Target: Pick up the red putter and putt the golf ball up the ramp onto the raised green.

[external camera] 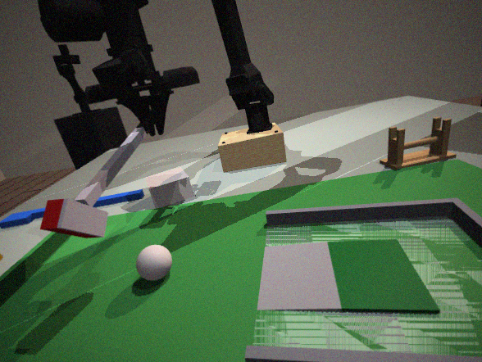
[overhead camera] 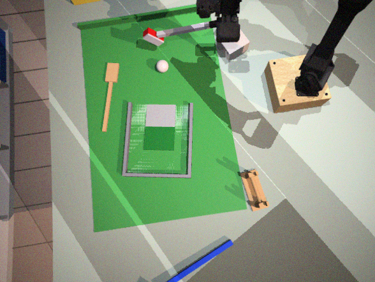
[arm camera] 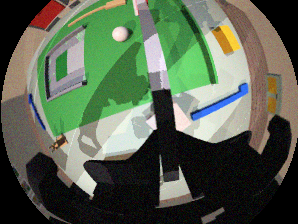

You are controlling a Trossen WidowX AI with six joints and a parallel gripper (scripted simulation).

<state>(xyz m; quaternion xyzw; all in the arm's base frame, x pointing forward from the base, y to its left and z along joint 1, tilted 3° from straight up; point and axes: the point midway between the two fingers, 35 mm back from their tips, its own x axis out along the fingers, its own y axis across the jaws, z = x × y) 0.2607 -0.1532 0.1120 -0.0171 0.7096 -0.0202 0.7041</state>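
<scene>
My gripper [overhead camera: 214, 24] [external camera: 152, 130] [arm camera: 162, 132] is shut on the end of the red putter's grey shaft [overhead camera: 183, 29] [external camera: 115, 160] [arm camera: 154, 50]. The putter's red and grey head [overhead camera: 153, 36] [external camera: 74, 218] hangs just above the green mat [overhead camera: 198, 166] [external camera: 197, 282], at its far end. The white golf ball [overhead camera: 162, 66] [external camera: 154, 262] [arm camera: 120, 32] rests on the mat, a little nearer than the head. The grey ramp [overhead camera: 161, 115] [external camera: 297, 282] leads up to the dark raised green [overhead camera: 159, 138] [external camera: 381, 274] inside a grey-framed enclosure [overhead camera: 126, 140] [external camera: 352, 209] [arm camera: 64, 70].
A wooden paddle [overhead camera: 109, 96] lies on the mat's left side. A pale block [overhead camera: 234, 48] [external camera: 169, 188] lies by the gripper. The arm stands on a wooden base [overhead camera: 296, 84] [external camera: 251, 149]. A small wooden rack [overhead camera: 254, 189] [external camera: 418, 152] and a blue bar [overhead camera: 204, 259] [external camera: 102, 199] lie off the mat.
</scene>
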